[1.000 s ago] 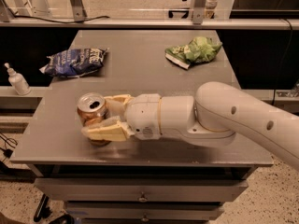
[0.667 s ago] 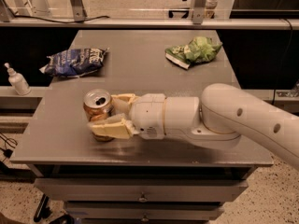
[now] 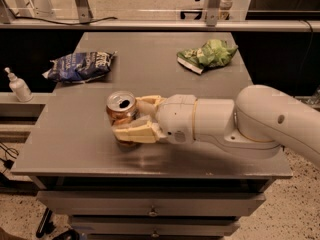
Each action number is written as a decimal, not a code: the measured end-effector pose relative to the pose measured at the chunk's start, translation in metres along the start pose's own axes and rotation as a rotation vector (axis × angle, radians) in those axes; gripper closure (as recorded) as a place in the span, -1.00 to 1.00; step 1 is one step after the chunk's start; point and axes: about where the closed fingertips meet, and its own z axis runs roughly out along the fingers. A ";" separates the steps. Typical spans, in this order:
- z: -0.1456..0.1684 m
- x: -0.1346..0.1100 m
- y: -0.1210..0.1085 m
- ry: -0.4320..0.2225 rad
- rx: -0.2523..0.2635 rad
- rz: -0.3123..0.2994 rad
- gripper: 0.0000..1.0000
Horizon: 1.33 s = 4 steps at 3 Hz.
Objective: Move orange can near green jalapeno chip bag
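The orange can (image 3: 120,109) stands upright, held on the front left part of the grey table (image 3: 165,79), silver top with its opening showing. My gripper (image 3: 131,116) reaches in from the right and is shut on the can, one tan finger behind it and one in front. The green jalapeno chip bag (image 3: 207,55) lies wrinkled at the back right of the table, well away from the can and the gripper.
A dark blue chip bag (image 3: 80,66) lies at the back left of the table. A small white bottle (image 3: 19,86) stands on a lower shelf to the left. Drawers (image 3: 150,211) sit under the table's front edge. My white arm (image 3: 250,124) spans the right front.
The gripper has slid the can a little to the right on the table's front left. Both bags lie as before.
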 end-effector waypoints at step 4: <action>-0.088 -0.008 -0.066 0.075 0.191 -0.054 1.00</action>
